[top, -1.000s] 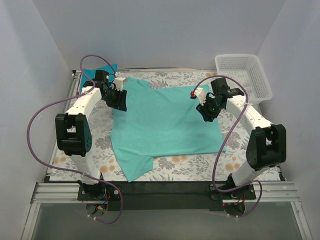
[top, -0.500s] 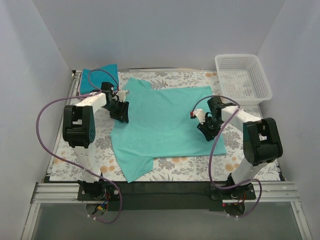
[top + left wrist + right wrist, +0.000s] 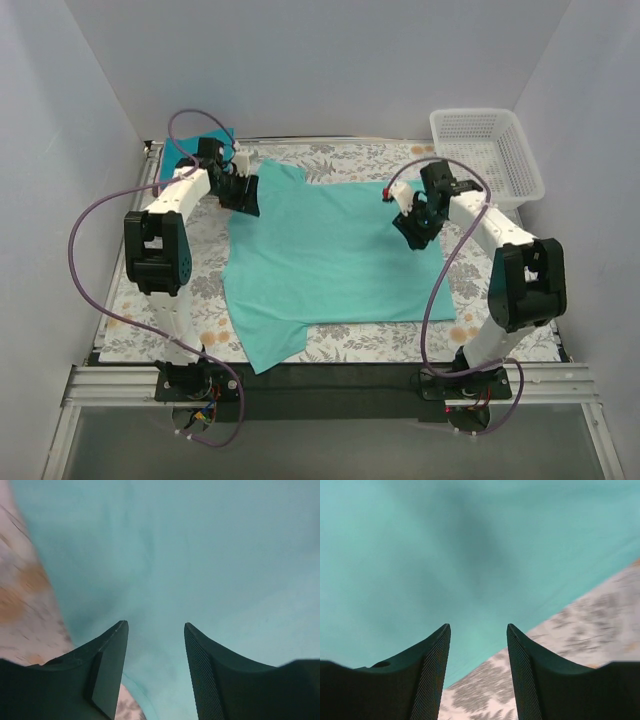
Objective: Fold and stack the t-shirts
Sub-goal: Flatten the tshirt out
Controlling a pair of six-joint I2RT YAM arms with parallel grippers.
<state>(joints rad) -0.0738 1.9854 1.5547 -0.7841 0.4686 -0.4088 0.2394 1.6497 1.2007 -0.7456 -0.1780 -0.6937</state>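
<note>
Nearest the arm bases, one sleeve [image 3: 268,338] of the sea-green shirt [image 3: 330,255] sticks out toward the near edge of the flower-patterned table [image 3: 400,335]. The shirt lies spread flat, taking up most of the middle of the table, with its other sleeve at the far left.

The right claw [image 3: 410,228] hangs over the right side of the shirt, just inside the cloth's right edge. In the right wrist view its two black fingers [image 3: 432,670] stand apart with nothing between them, released. Green cloth lies below them and the patterned table shows at the lower right.

Farther back, the left claw [image 3: 245,195] sits at the shirt's far left part, beside the far sleeve. In the left wrist view its fingers [image 3: 107,665] are also spread and released, holding nothing, with the shirt's edge and a strip of table to their left. Neither claw touches the cloth.

In the far left corner lies a darker teal-blue shirt [image 3: 188,150], partly hidden behind the left arm. In the far right corner stands a white mesh basket [image 3: 527,160], close to the spread shirt
</note>
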